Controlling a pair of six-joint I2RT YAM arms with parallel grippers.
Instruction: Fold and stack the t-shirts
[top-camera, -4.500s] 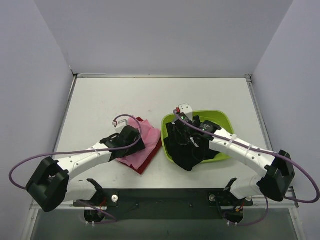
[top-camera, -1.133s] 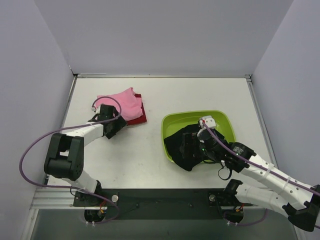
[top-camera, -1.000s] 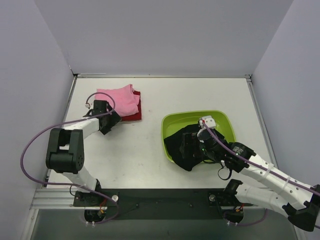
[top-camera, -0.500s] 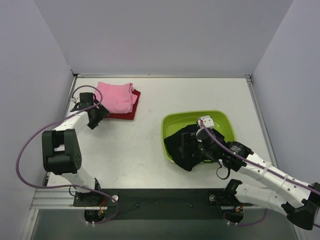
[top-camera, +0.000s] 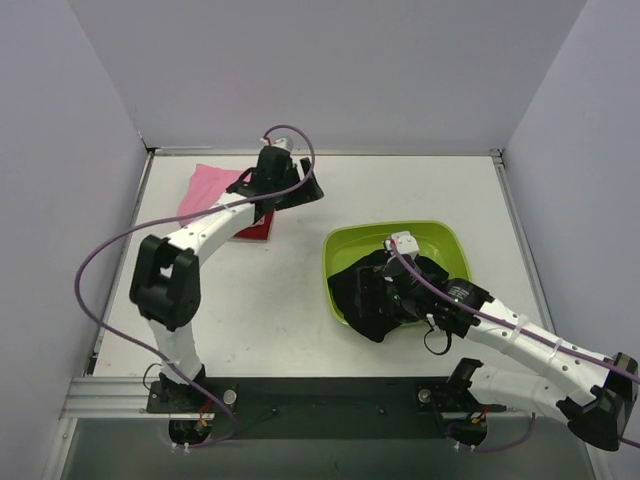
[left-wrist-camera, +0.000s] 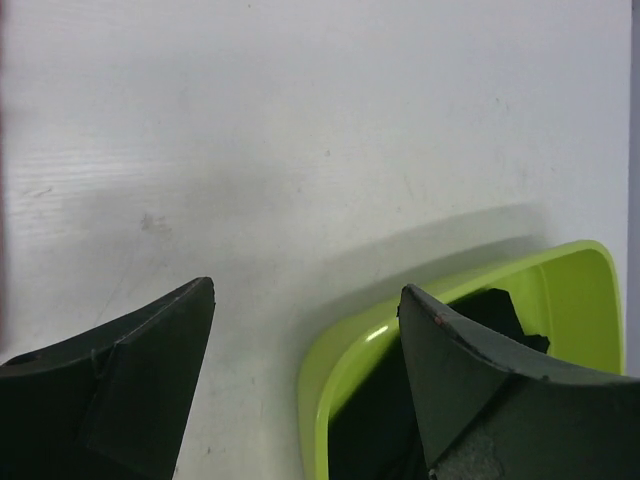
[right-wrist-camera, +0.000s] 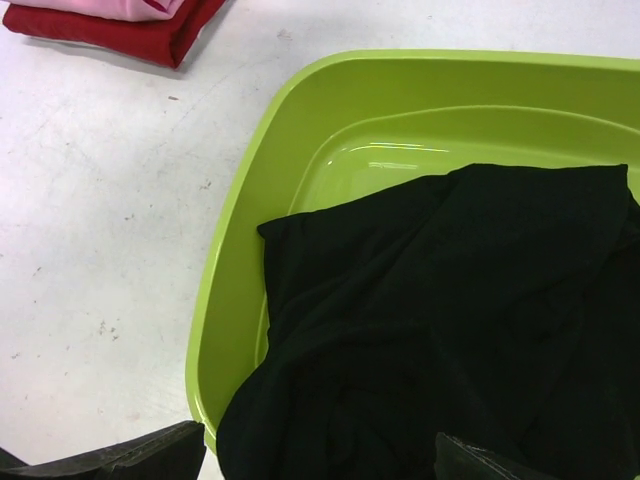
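Right jaws: spread wide, grasping nothing, hovering just over the near-left part of the crumpled black cloth t-shirt (right-wrist-camera: 450, 300). The shirt lies heaped inside the lime-green plastic tub (right-wrist-camera: 235, 230), near-right on the white table (top-camera: 400, 190). One fold drapes over the tub's near-left rim. Judgement: soft, limp and light for its bulk. With no stiffness, it will sag and trail from any single pinch, and a deep bite may take several bunched layers at once. The woven cloth does not look slippery or fragile. Best hold, I judge: a free edge or corner. The flat flap lying toward the tub's far-left wall in the right wrist view looks cleanest. Pinch it there and lift it clear of the rim before drawing it sideways, or the tub may slide along. No chest mark is visible on it. Farther off, at the far left of the table, lies the folded dark red cloth t-shirt (top-camera: 252, 228) with the folded pink cloth t-shirt (top-camera: 210, 185) stacked on top, touching. Both are partly hidden by the left arm (top-camera: 200, 235). Left jaws: open, empty, raised over the table just beside that stack and facing the tub. Only table, tub rim and part of the black shirt show between them.
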